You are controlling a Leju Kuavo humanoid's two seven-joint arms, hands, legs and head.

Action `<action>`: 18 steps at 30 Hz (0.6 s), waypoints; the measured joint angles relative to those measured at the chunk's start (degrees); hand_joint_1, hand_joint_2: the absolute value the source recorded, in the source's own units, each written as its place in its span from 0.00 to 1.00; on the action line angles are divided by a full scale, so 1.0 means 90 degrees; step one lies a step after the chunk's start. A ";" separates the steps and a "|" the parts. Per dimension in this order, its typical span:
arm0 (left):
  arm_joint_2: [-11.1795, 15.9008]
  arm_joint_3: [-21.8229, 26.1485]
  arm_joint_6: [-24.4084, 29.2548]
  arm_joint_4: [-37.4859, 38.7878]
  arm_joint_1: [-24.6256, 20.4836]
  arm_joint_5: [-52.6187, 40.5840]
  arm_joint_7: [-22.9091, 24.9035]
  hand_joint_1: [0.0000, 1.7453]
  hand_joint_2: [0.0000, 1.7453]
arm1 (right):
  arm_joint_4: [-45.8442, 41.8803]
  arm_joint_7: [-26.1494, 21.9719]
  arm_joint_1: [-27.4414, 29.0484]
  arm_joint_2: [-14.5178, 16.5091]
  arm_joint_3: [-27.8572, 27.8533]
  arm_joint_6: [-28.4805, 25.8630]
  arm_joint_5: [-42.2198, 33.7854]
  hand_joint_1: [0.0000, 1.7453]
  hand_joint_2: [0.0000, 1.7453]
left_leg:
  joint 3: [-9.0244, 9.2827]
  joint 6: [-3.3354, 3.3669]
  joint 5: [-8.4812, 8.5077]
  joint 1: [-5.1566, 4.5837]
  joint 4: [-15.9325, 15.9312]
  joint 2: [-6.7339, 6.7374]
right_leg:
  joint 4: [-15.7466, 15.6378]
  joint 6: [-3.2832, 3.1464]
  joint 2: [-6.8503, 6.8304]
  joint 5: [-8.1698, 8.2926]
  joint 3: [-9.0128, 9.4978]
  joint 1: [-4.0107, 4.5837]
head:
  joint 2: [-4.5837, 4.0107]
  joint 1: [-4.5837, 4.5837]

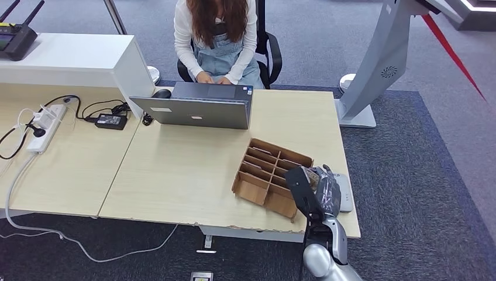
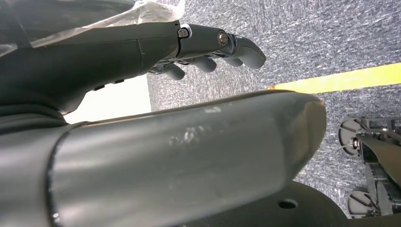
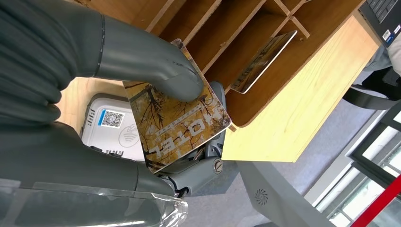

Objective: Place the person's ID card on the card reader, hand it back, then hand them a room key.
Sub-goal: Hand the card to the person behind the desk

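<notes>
Room key beside wooden organiser

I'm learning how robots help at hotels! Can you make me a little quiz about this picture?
1. True or false: the right robot hand holds a card with HOTEL printed on it.
2. What lies on the table just under the held hotel card? A) a white card reader B) a laptop C) a power strip
3. Fill in: another card stands in a slot of the wooden ______.

Key:
1. True; the thumb presses the card against the fingers.
2. A, the white card reader with a small square code on it.
3. Organizer, the box with dividers next to the reader. The person sits behind a laptop across the table.
</notes>
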 joint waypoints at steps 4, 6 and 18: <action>0.0000 0.0000 0.0000 0.0000 0.0000 0.0013 0.0000 0.00 0.00 | 0.0024 0.0001 -0.0016 0.0000 0.0000 -0.0008 -0.0004 1.00 1.00 | 0.0000 0.0000 0.0000 0.0000 0.0000 0.0000 | 0.0000 0.0000 0.0000 0.0000 0.0000 0.0000 | 0.0000 0.0000; 0.0000 0.0000 0.0002 0.0000 0.0001 0.0019 -0.0001 0.00 0.00 | 0.0039 0.0000 -0.0024 0.0001 0.0000 0.0000 -0.0015 1.00 1.00 | 0.0001 0.0000 0.0000 0.0000 0.0000 0.0000 | 0.0000 0.0000 0.0000 0.0000 0.0000 0.0000 | 0.0000 0.0000; 0.0022 0.0002 0.0003 0.0000 0.0000 0.0028 0.0058 0.00 0.00 | 0.0213 -0.0157 -0.0045 0.0005 0.0007 -0.0354 -0.0055 1.00 1.00 | 0.0002 0.0000 0.0000 0.0000 0.0000 0.0000 | 0.0000 0.0000 0.0000 0.0000 0.0002 0.0000 | 0.0000 0.0000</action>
